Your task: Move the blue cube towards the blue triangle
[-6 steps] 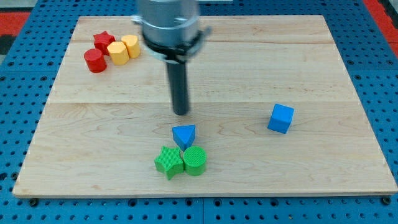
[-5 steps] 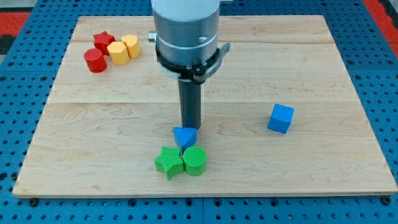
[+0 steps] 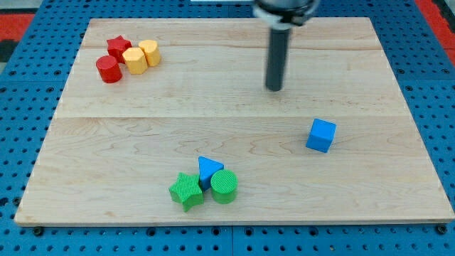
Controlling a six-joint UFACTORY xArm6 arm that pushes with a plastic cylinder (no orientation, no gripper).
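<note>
The blue cube (image 3: 321,135) sits at the view's right, alone on the wooden board (image 3: 370,192). The blue triangle (image 3: 208,169) lies near the view's bottom centre, wedged between a green star (image 3: 186,190) and a green cylinder (image 3: 224,186). My tip (image 3: 274,88) is on the board above and to the left of the blue cube, apart from it and far from the triangle.
A red star (image 3: 119,48), a red cylinder (image 3: 109,69), a yellow hexagon (image 3: 134,60) and a yellow heart (image 3: 150,52) cluster at the view's top left. The board lies on a blue pegboard (image 3: 21,107).
My tip pushed down on the blue triangle, then moved away to the view's upper right. The triangle and the green star shifted slightly down and left.
</note>
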